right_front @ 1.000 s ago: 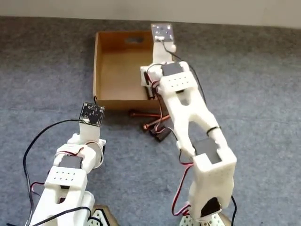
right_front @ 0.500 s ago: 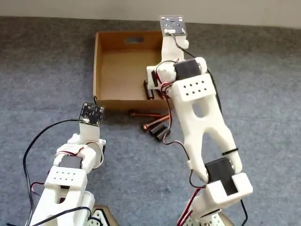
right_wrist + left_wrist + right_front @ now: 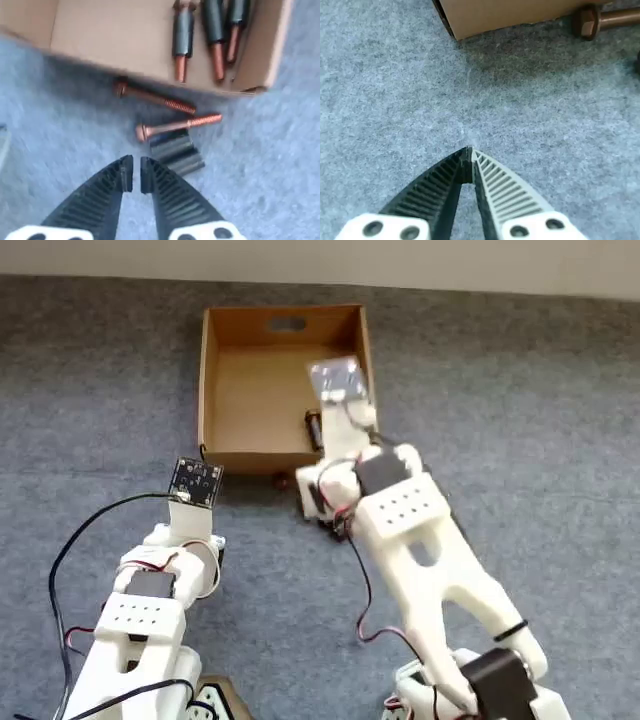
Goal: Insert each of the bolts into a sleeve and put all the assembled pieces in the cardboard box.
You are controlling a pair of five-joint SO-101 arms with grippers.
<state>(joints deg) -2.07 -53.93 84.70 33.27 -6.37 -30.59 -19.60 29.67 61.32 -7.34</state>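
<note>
A: Left gripper [image 3: 470, 152] hangs over the table, fingers pressed together, empty, close to the cardboard box [image 3: 510, 12] corner. A bolt [image 3: 605, 20] lies off to one side.

B: Right gripper [image 3: 132, 172] is nearer, fingers a sliver apart, holding nothing. Two sleeves lie just ahead of its tips, two bolts [image 3: 177, 125] beyond, long axes crosswise. Assembled pieces [image 3: 184, 32] are boxed. No legible print.

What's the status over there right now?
Left gripper shut, empty. Right gripper barely open, near loose sleeves. Three assembled pieces in cardboard box; two bolts outside. Nothing blocking.
</note>
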